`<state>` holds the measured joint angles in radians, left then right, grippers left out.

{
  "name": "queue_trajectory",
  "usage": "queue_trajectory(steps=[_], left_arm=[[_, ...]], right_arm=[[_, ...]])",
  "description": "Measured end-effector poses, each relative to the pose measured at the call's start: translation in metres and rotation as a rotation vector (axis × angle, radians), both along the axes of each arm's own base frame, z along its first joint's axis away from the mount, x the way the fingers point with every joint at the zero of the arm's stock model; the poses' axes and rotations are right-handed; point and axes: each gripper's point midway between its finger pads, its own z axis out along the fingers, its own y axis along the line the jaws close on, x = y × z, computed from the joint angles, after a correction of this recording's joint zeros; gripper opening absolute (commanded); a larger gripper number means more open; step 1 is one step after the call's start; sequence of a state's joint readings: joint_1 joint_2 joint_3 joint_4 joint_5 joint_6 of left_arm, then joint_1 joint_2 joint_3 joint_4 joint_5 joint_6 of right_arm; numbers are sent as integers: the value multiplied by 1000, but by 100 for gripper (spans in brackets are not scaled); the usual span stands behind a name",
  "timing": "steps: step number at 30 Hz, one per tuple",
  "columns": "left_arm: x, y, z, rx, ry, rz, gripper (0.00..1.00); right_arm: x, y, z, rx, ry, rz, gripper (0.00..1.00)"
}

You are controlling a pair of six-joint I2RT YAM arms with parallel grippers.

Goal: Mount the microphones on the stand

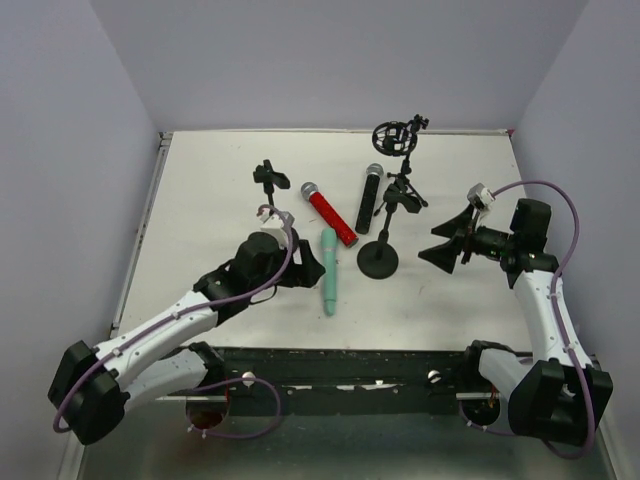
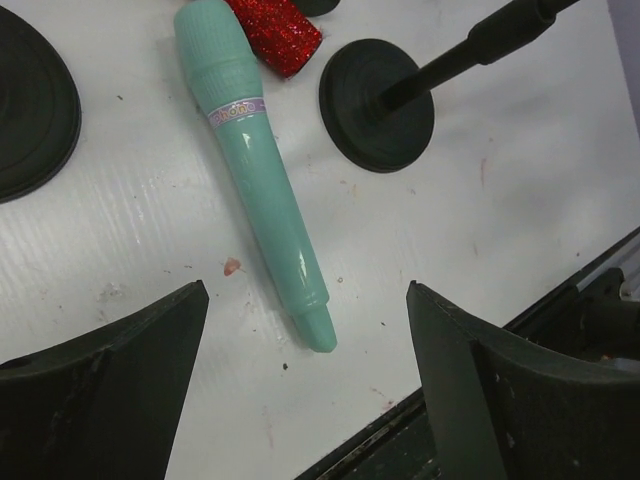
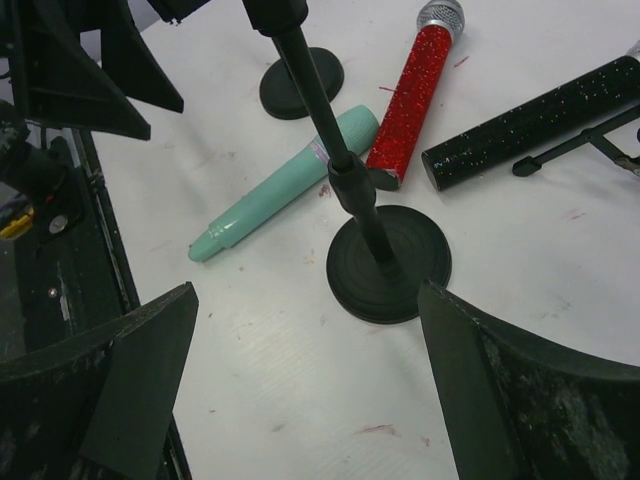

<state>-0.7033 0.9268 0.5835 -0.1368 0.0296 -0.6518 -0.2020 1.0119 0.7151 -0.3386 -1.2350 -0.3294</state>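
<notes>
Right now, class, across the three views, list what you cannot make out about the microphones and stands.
- Left wrist view: red microphone, head cut off by the top edge.
- Right wrist view: black microphone, head cut off by the right edge.
- Right wrist view: near stand, clip end cut off by the top edge.
- Left wrist view: band lettering on mint-green microphone, too small.

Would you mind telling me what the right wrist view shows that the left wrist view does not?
Only the right wrist view shows the grey mesh head of the red microphone, the black microphone and a tripod leg. Only the left wrist view shows the lettering on the purple band around the mint-green microphone. Both show that green microphone, the red one's butt end and the round stand base with its pole.
</notes>
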Motion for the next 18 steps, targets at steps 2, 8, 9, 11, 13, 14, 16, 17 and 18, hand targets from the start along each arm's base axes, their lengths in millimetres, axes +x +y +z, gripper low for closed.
queue_trajectory(steps=[2, 8, 9, 11, 13, 14, 16, 17, 18], left_arm=[[0, -10, -8, 34, 21, 1, 88], [17, -31, -9, 98, 34, 27, 81], [21, -34, -11, 109, 40, 29, 81], [28, -40, -16, 133, 54, 38, 79], [33, -46, -25, 164, 78, 36, 77], [34, -50, -30, 181, 91, 31, 76], [35, -57, -39, 216, 117, 21, 76], [35, -60, -45, 236, 130, 17, 75], [35, -62, -49, 253, 142, 13, 74]], right_arm=[[1, -1, -1, -3, 5, -8, 100], [4, -3, -3, -11, 15, -28, 100], [4, -3, -3, -12, 15, -31, 100], [5, -4, -3, -13, 18, -36, 100], [5, -4, -4, -13, 22, -39, 100], [5, -4, -4, -12, 23, -39, 100], [6, -4, -4, -11, 26, -41, 100], [6, -4, -4, -11, 26, -42, 100], [6, -4, -4, -11, 27, -43, 100]])
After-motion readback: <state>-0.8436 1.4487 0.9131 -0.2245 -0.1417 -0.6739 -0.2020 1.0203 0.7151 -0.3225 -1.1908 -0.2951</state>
